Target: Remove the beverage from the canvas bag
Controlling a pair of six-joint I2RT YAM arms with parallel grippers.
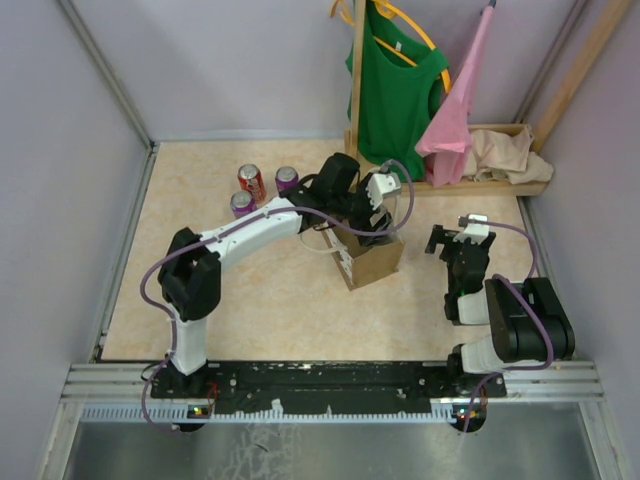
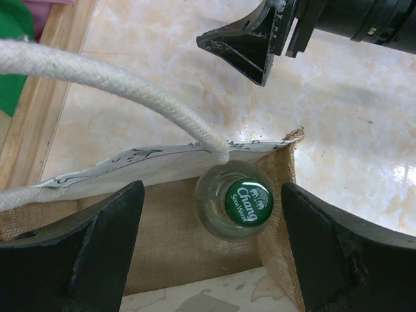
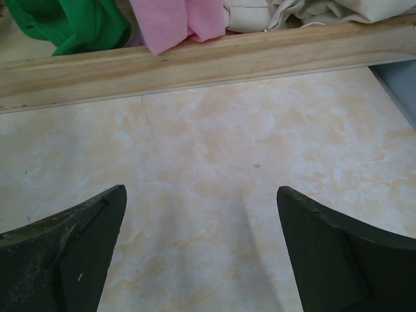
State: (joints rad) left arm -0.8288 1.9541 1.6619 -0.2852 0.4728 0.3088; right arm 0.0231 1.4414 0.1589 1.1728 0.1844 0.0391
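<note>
Top view high behind, looking down; left wrist close over canvas bag (image 2: 170, 227), also seen overhead; right wrist low, facing wooden rail (image 3: 195, 65).

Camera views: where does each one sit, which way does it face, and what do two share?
Top external: above and behind the bases, looking down on the table; both arms show, left hand over the canvas bag, right hand aside.
Left wrist: looks down into the bag at a green-capped bottle; own open fingers frame it.
Right wrist: looks low across the table to a wooden rail; own open fingers below.
Shared: top and left wrist both show the bag.
</note>
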